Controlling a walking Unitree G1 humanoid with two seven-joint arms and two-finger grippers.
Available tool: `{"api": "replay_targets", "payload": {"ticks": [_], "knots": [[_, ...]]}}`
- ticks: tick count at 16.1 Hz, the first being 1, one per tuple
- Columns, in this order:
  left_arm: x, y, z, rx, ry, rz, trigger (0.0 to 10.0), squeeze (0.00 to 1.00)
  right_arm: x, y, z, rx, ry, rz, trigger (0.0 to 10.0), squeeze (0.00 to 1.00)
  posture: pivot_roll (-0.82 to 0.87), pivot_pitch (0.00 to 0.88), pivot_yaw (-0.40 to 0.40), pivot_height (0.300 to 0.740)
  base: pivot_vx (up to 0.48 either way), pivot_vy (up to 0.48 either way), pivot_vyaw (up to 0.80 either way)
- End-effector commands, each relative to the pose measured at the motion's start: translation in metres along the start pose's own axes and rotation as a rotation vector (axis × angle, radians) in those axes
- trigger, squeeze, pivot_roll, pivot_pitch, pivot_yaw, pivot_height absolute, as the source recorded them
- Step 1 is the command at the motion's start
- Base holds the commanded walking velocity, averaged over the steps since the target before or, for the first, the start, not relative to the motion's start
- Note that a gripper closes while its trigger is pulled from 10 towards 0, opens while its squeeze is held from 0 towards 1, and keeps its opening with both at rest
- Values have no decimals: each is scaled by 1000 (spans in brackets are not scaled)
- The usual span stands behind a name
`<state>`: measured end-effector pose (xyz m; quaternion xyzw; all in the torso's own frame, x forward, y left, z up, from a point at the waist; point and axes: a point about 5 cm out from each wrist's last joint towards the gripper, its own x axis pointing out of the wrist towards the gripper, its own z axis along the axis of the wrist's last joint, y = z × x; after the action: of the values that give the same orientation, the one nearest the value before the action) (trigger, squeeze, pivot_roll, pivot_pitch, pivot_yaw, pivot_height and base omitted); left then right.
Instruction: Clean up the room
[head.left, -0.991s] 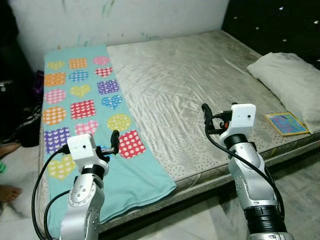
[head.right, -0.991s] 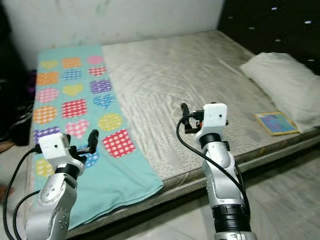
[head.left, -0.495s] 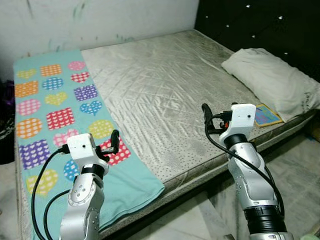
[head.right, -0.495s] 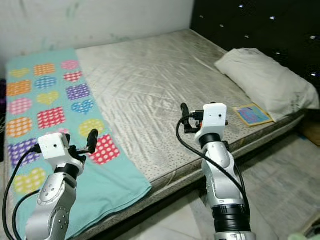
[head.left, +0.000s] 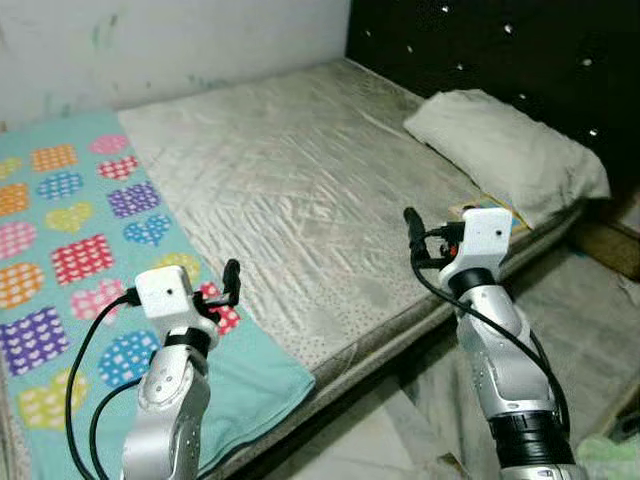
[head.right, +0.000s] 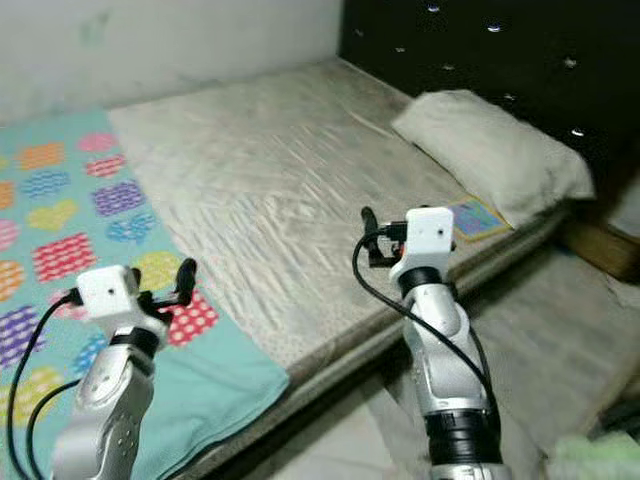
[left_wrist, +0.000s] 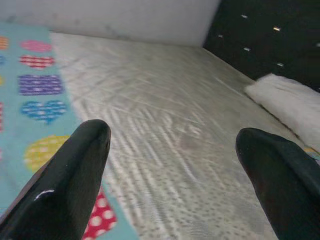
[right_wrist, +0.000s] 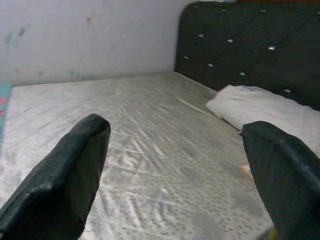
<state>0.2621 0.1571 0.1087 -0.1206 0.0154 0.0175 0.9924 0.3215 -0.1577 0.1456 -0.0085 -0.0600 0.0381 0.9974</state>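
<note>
Swung right along the bed (head.left: 300, 190) over the last second: pillow (head.left: 505, 150) now nearer centre, heart-print blanket (head.left: 70, 250) slid toward 9 o'clock.
Risk ahead: clipping the mattress edge while turning, or nudging the small book (head.right: 470, 217) at 2 o'clock off the edge. Left gripper (left_wrist: 175, 165) and right gripper (right_wrist: 175, 165) both spread wide, holding nothing, touching nothing.

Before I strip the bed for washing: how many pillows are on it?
1: the white pillow lies against the dark headboard on the bare mattress. None seems hidden.
</note>
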Motion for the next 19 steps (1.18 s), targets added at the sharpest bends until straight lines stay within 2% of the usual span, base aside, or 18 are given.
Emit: {"api": "replay_targets", "payload": {"ticks": [1, 11, 19], "knots": [[0, 0, 4, 3, -12, -11, 10000, 0, 0, 0, 1, 8, -4, 3, 10000, 0, -131, 56, 9, 740, 0, 0, -800], [-1, 0, 5, 7, -19, -24, 10000, 0, 0, 2, 0, 7, -8, 10, 10000, 0, -122, 58, 11, 740, 0, 0, -798], [-2, -2, 6, 0, -24, -30, 10000, 0, 2, 1, 2, -9, -20, 24, 10000, 0, -123, 56, 6, 740, 0, 0, -79]]}}
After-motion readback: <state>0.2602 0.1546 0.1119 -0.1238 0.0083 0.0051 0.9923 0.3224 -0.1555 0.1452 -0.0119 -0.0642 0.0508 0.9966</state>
